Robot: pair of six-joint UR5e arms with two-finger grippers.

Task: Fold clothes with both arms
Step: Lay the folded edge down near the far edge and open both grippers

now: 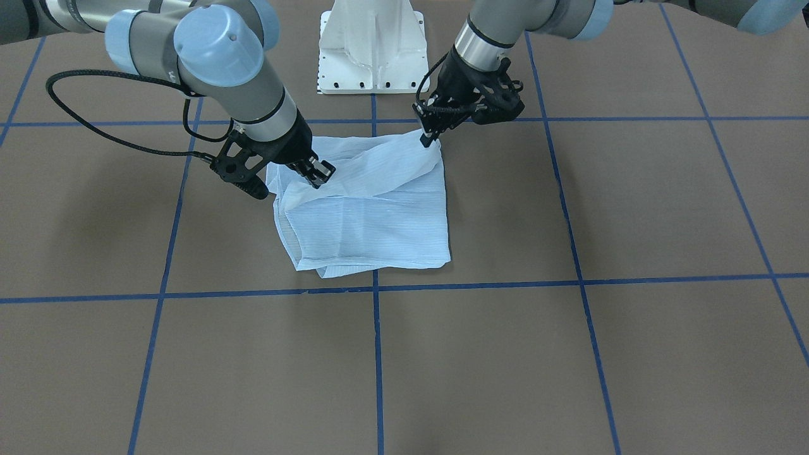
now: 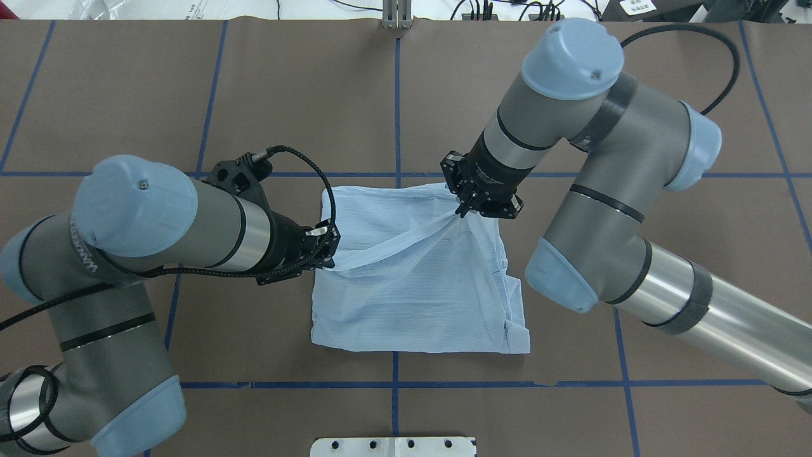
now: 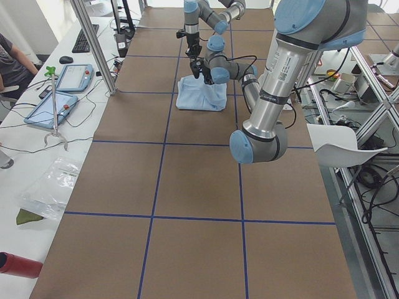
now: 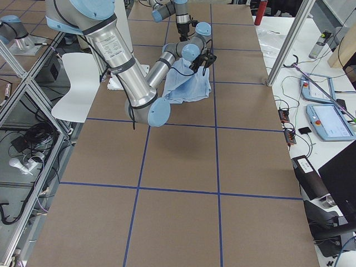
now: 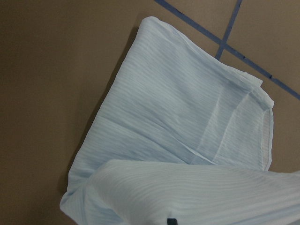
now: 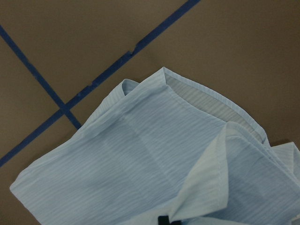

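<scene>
The clothes are one light blue striped shirt (image 1: 373, 221) (image 2: 412, 298), lying folded to a rough square on the brown table. A band of its upper layer is lifted and stretched between the two grippers. My left gripper (image 2: 330, 246) (image 1: 433, 136) is shut on the shirt's edge on the robot's left. My right gripper (image 2: 465, 209) (image 1: 318, 175) is shut on the cloth at the far right corner. Each wrist view looks down on the shirt (image 5: 178, 122) (image 6: 131, 164), with only a dark fingertip at the bottom edge. The side views show the shirt (image 3: 201, 96) (image 4: 189, 86) small and far.
The white pedestal base (image 1: 373, 50) (image 2: 393, 446) stands on the robot's side of the shirt. Blue tape lines (image 1: 377, 354) grid the brown table. A side bench with tablets (image 3: 59, 93) and a seated person (image 3: 12, 59) runs along one table edge; a white chair (image 4: 78, 83) stands by the other.
</scene>
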